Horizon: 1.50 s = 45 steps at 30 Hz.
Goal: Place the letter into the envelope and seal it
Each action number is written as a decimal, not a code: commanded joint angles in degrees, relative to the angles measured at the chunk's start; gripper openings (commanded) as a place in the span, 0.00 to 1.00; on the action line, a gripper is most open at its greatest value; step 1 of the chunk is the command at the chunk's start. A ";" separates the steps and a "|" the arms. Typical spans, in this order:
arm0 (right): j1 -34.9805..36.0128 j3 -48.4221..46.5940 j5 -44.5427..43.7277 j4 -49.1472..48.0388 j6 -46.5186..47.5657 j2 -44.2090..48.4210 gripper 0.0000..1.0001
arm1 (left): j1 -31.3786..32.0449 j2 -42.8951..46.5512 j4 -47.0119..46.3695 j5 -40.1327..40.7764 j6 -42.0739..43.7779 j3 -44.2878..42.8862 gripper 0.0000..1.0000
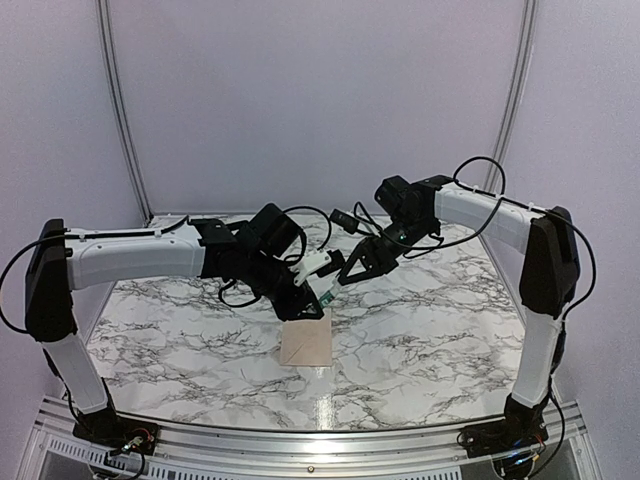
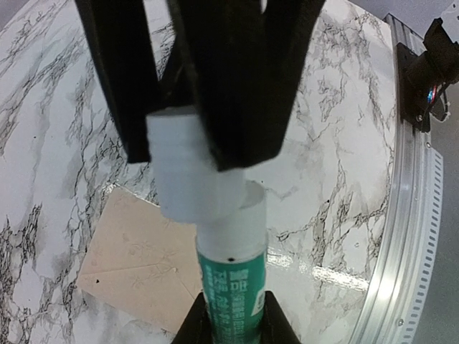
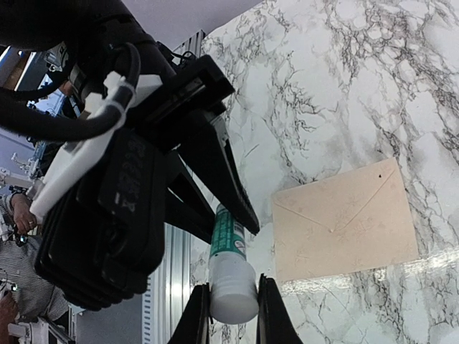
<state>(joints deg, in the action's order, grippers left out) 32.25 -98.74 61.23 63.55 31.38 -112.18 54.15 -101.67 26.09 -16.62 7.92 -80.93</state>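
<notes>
The envelope (image 1: 306, 342) lies flat on the marble table (image 1: 430, 330), its flap folded down against its body. It sits below the tips of the two grippers and touches neither. Above it, the left gripper (image 2: 233, 324) is clamped on the green barrel of a glue stick (image 2: 231, 283). The right gripper (image 3: 233, 315) meets it from the opposite side, its fingers closed around the stick's white cap (image 3: 233, 292). The stick spans between both tools, tilted and clear of the tabletop.
</notes>
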 commanded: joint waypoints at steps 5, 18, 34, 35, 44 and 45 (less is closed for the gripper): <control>1.04 0.11 0.55 -0.11 1.00 0.12 0.07 | 0.43 0.58 -5.75 -2.03 -0.23 -1.09 0.06; 1.07 -3.31 3.59 11.08 9.71 -1.44 0.08 | 0.43 2.42 -5.85 0.17 0.53 0.82 0.05; 0.95 -3.34 -5.56 1.37 0.51 0.77 0.07 | 0.43 2.22 -5.96 -3.18 -0.49 0.15 0.05; 0.97 -3.65 -6.39 1.11 0.20 0.72 0.07 | 0.43 2.18 -5.94 -3.35 -0.58 0.11 0.05; 0.97 -3.74 0.59 4.11 3.00 0.02 0.08 | 0.43 1.90 -6.22 -2.89 -0.58 0.05 0.05; 0.95 -3.74 1.42 5.05 3.77 -0.16 0.08 | 0.43 1.87 -6.17 -2.88 -0.55 0.14 0.05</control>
<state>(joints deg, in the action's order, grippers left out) 32.27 -100.68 58.24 66.17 32.91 -112.49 54.39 -101.32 24.34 -18.13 7.49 -80.03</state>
